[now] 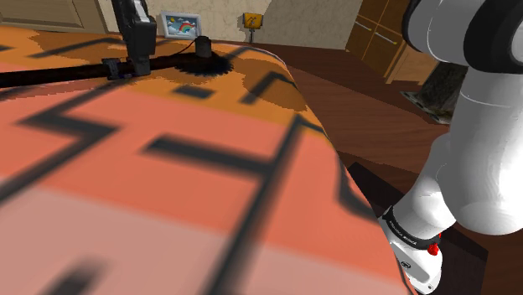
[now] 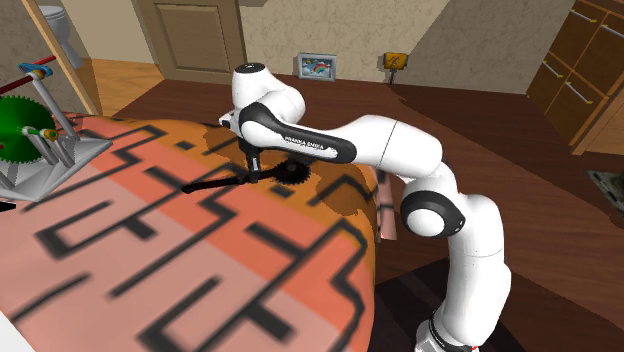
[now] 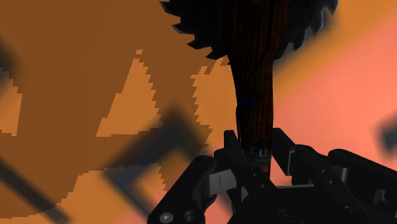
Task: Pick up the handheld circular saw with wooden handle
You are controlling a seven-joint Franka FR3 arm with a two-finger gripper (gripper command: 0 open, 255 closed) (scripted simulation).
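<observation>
The circular saw has a dark toothed blade (image 1: 204,64) (image 2: 297,172) (image 3: 210,25) and a long, dark wooden handle (image 1: 50,78) (image 2: 200,185) (image 3: 254,83). It lies along the orange, black-patterned surface (image 1: 209,209) near its far edge. My black gripper (image 1: 134,65) (image 2: 252,172) (image 3: 254,156) comes straight down on the handle a short way from the blade. In the wrist view the two fingers (image 3: 226,153) press against the handle from both sides, so the gripper is shut on it. I cannot tell whether the saw is off the surface.
A grey stand with a green toothed wheel (image 2: 30,130) sits at the second exterior view's left. The surface's edge (image 1: 335,159) drops to dark wood floor. A small framed picture (image 1: 182,23) and a yellow item (image 1: 251,20) lean at the wall. Wooden cabinets (image 1: 381,42) stand beyond.
</observation>
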